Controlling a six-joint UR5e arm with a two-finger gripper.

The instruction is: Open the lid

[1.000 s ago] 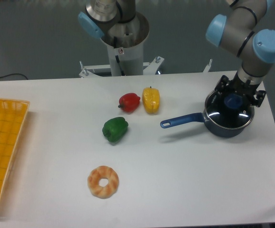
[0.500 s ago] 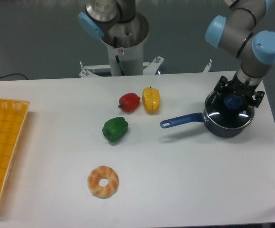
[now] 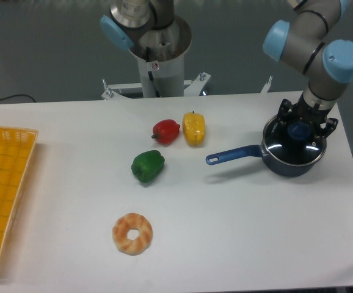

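The lid (image 3: 294, 148), dark glass with a metal rim, sits flat on the dark blue saucepan (image 3: 289, 163) at the right of the table. Its round blue knob (image 3: 298, 130) lies between the black fingers of my gripper (image 3: 299, 129), which comes straight down from above. The fingers stand on both sides of the knob but are not shut on it. The pan's long blue handle (image 3: 231, 155) points left.
A yellow pepper (image 3: 193, 129) and a red pepper (image 3: 165, 131) lie left of the pan handle, with a green pepper (image 3: 148, 166) in front of them. Nearer the front lies a doughnut (image 3: 132, 233). A yellow basket (image 3: 2, 183) sits at the left edge.
The gripper's fingers have drawn in slightly around the blue knob. The lid and pan have not moved.
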